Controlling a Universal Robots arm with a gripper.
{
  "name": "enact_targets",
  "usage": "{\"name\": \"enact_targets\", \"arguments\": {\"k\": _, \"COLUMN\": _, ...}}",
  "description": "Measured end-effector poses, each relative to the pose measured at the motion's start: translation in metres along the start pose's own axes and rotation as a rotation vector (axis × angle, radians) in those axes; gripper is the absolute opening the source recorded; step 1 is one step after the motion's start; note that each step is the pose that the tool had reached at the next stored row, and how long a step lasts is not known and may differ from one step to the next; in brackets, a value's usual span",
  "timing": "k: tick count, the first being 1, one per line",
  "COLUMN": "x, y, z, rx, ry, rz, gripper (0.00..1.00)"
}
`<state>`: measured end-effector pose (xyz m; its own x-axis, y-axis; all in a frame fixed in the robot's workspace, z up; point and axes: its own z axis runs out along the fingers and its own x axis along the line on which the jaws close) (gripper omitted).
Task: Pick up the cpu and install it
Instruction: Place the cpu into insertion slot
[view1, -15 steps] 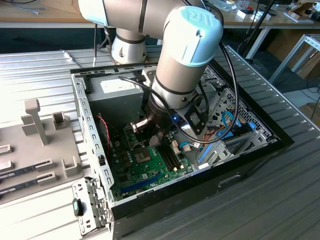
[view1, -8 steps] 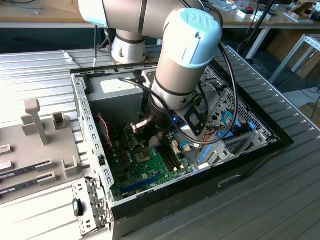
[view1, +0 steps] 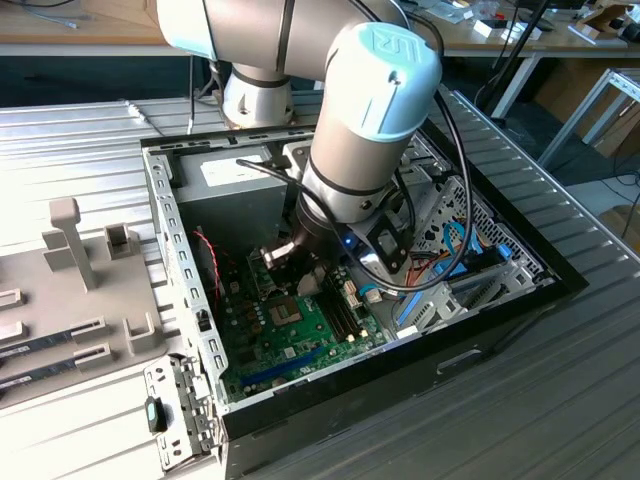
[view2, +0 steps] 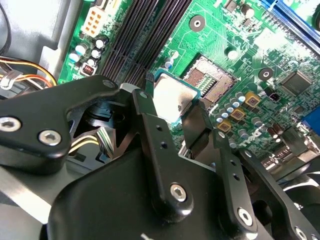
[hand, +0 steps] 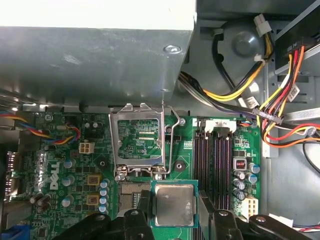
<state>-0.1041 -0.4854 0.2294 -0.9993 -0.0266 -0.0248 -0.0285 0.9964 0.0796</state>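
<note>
First wrist view: the small flat square cpu (hand: 174, 205), silver-grey on top with a thin green rim, is pinched between the two black fingers (hand: 206, 207) of the gripper (hand: 174, 210), which is closed on the chip's opposite edges; the chip is held over the large green motherboard (hand: 75, 155), just beside the open square socket (hand: 131, 189) and not seated in it; the hinged silver frame (hand: 139, 137) of that socket stands swung up, just past the socket; long black memory slots (hand: 215, 160) run close by on the chip's other side; a plain grey metal box (hand: 95, 55) rises beyond the frame, and a bundle of yellow, red and orange cables (hand: 280, 95) crosses near it; in the second wrist view the socket's bare contact field lies right next to the held chip, with a finger on each side of the chip; in the exterior view the grey and light-blue arm (view1: 370, 110) reaches down into the open black computer case (view1: 480, 330), which rests on a ribbed metal surface (view1: 560, 410), and the gripper hangs low over the middle of the motherboard.
</note>
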Motion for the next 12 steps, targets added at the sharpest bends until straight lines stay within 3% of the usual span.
{"name": "enact_targets", "arguments": {"k": 12, "x": 0.0001, "y": -0.0004, "z": 0.0057, "rx": 0.0, "ry": 0.0, "rz": 0.0, "gripper": 0.47}}
